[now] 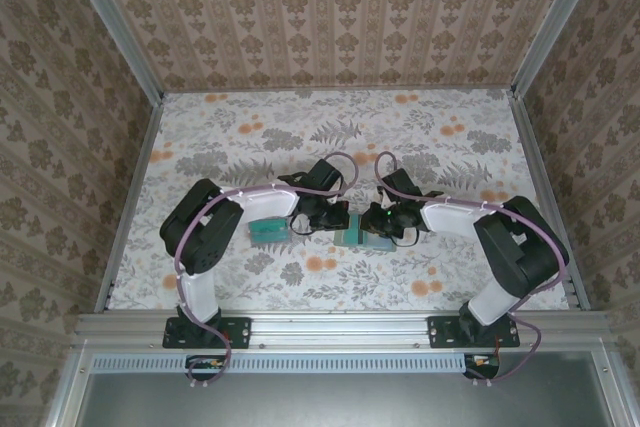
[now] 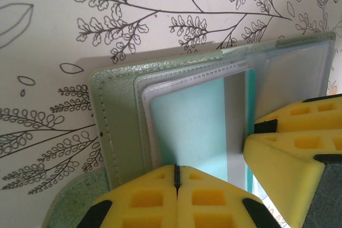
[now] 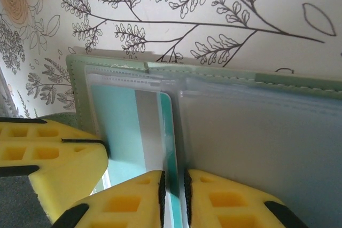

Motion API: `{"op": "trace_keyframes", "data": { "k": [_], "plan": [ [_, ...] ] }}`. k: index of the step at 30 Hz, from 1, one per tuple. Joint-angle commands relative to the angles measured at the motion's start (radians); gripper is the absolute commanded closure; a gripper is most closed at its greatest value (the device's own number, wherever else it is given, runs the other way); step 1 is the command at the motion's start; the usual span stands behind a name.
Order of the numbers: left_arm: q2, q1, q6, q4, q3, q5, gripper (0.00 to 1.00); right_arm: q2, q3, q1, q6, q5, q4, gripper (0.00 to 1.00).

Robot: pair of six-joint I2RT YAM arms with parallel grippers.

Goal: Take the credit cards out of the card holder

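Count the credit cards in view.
2: a teal card with a grey stripe inside the card holder, and a loose card on the table beside the left arm. It may be a pile; sleeves may hide more.

No writing, number or brand mark can be read anywhere. The card holder and the teal credit card in its clear sleeve show blank faces. The bench cover bears only drawn ferns and flowers.

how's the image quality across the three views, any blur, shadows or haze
top external: even, soft light, card holder tiny between the arms; left wrist: yellow fingers slightly soft near the lens, faint shadow beside the holder; right wrist: clear sleeve milky and hazy beside the teal card
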Motion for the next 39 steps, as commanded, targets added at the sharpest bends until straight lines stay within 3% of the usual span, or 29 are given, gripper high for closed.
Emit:
{"op": "trace_keyframes", "data": {
  "k": [1,6,11,24,27,30,34,39],
  "plan": [
    [0.024,-0.007,-0.007,-0.040,-0.003,-0.019,1.00,0.021,0.018,0.010,0.019,-0.031,0.013,0.83],
    [0.019,-0.005,-0.005,-0.055,-0.002,-0.034,1.00,0.003,0.013,0.009,0.015,-0.015,-0.005,0.95],
    [0.007,0.010,0.005,-0.072,-0.006,-0.052,1.00,-0.037,-0.011,-0.001,0.012,0.019,-0.024,1.00],
    [-0.021,0.033,0.027,-0.090,-0.002,-0.057,1.00,-0.080,-0.053,-0.024,0.021,0.037,-0.021,1.00],
    [-0.030,0.024,0.036,-0.100,0.013,-0.050,0.90,-0.080,-0.049,-0.024,0.019,0.020,-0.006,0.97],
    [-0.051,0.015,0.039,-0.104,0.025,-0.048,0.89,-0.090,-0.039,-0.023,0.011,0.016,-0.009,0.90],
    [-0.082,0.012,0.028,-0.103,0.023,-0.046,0.80,-0.098,-0.023,-0.016,-0.006,0.015,-0.023,0.87],
    [-0.100,0.007,0.023,-0.097,0.009,-0.033,0.81,-0.088,-0.012,-0.001,-0.013,0.008,-0.020,0.86]
  ]
}}
